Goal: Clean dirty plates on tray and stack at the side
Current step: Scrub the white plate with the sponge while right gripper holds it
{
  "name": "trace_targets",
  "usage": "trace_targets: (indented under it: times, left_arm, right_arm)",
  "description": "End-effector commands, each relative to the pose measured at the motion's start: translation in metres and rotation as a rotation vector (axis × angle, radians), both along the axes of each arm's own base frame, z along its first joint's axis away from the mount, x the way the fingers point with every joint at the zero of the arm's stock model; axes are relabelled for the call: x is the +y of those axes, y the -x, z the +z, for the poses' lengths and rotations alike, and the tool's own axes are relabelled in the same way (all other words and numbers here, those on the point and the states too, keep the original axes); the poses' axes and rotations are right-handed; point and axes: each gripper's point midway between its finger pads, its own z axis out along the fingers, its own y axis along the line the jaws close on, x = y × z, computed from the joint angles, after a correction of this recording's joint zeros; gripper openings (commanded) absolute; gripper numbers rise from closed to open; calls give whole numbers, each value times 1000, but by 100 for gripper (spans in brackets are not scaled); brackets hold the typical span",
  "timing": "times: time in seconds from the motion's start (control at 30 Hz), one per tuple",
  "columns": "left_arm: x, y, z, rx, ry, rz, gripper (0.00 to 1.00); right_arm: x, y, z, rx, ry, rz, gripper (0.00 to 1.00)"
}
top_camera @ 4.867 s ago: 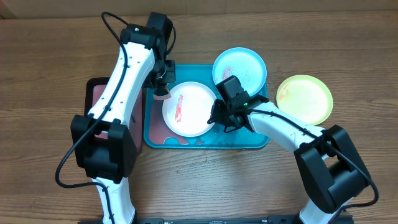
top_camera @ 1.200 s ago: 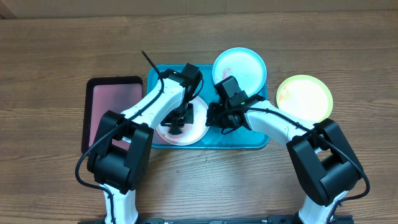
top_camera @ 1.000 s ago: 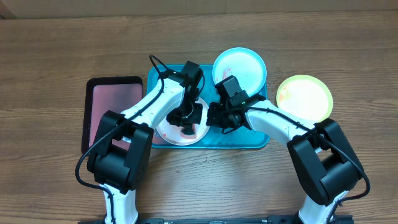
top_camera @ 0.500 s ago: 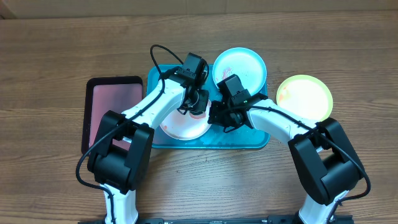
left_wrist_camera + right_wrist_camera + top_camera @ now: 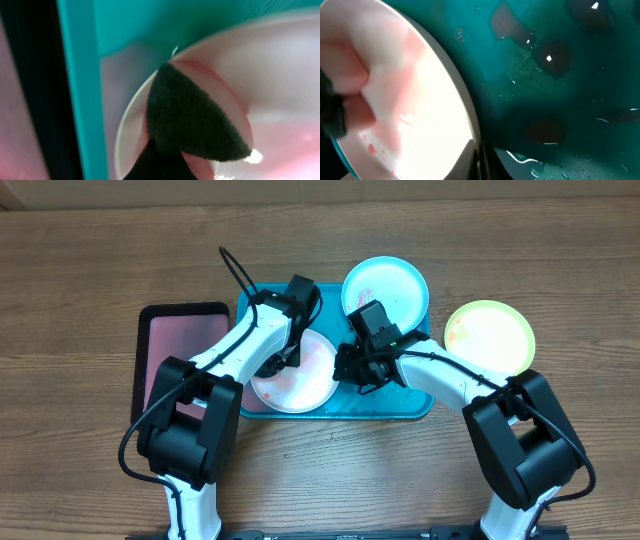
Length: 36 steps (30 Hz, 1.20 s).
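Here the pink-smeared white plate (image 5: 300, 385) is lying in the tray (image 5: 392, 406), the right gripper (image 5: 347, 370) pinching its rim. The left gripper (image 5: 279, 363) is pressing on it; its jaws are shut. The light blue plate (image 5: 390, 285) is overlapping the tray's far corner; the yellow-green plate (image 5: 490, 338) is resting outside.

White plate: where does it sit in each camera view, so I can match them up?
Overhead: white plate lies in the left half of the teal tray.
Left wrist: white plate fills the right and lower frame; tray at left.
Right wrist: white plate fills the left, smeared pink; tray at right.
Shared landmark: the teal tray.
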Motion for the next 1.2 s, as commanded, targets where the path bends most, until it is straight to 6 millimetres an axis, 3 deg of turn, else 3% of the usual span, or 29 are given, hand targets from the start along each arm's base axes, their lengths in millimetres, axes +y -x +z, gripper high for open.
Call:
trace_targets:
  times: [0.0, 0.1, 0.3, 0.4, 0.57, 0.77, 0.9, 1.03, 1.17]
  left_arm:
    - [10, 13, -4, 59, -35, 28, 4]
    - [-13, 34, -10, 205, 104, -101, 4]
    - [-97, 66, -2, 369, 620, -512, 4]
    - [-116, 58, 2, 319, 713, -562, 4]
    - [-126, 26, 1, 178, 709, -570, 4]
    - [-98, -15, -8, 29, 493, -436, 4]
    - [-46, -32, -9, -59, 209, -211, 4]
    - [8, -28, 2, -128, -57, 17, 4]
    - [29, -11, 9, -104, -165, 99, 4]
  right_arm:
    - [1, 2, -6, 11, 12, 8, 4]
    - [1, 2, -6, 11, 11, 8, 4]
    - [1, 1, -6, 11, 10, 7, 4]
    - [1, 2, -6, 11, 11, 7, 4]
    - [1, 2, -6, 13, 11, 8, 4]
    - [1, 2, -7, 15, 13, 8, 4]
    - [1, 2, -7, 15, 13, 8, 4]
    - [1, 2, -7, 15, 13, 8, 4]
    - [1, 2, -7, 15, 13, 8, 4]
